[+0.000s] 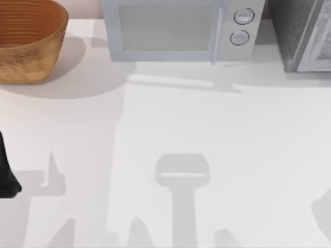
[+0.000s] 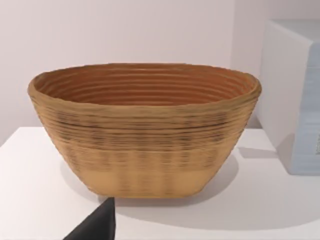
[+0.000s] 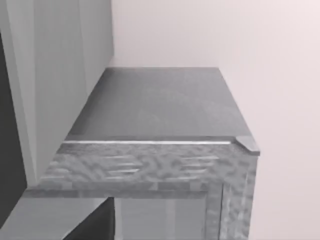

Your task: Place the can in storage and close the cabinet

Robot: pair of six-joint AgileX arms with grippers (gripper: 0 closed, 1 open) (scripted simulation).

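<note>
We are looking down on a white table (image 1: 207, 134) with the woven basket (image 1: 28, 39) at its far left, the white microwave (image 1: 181, 31) at the back centre, and the dark grey speckled cabinet (image 1: 295, 33) at the far right corner. Our left arm (image 1: 6, 173) is sitting at the table's left edge, its wrist camera facing the basket (image 2: 145, 130), while our right wrist camera is hovering close above the cabinet's flat top (image 3: 160, 105) and its speckled front edge (image 3: 150, 167). We cannot tell whether either gripper's fingers are spread or closed, nor whether either has hold of anything. We are not finding the can on the table, so we cannot say where it is standing. Judging from the task, we are expecting a small rigid metal tin, light and smooth-sided, so we are planning to pinch it across the middle of its body, squarely, to keep it from slipping.
</note>
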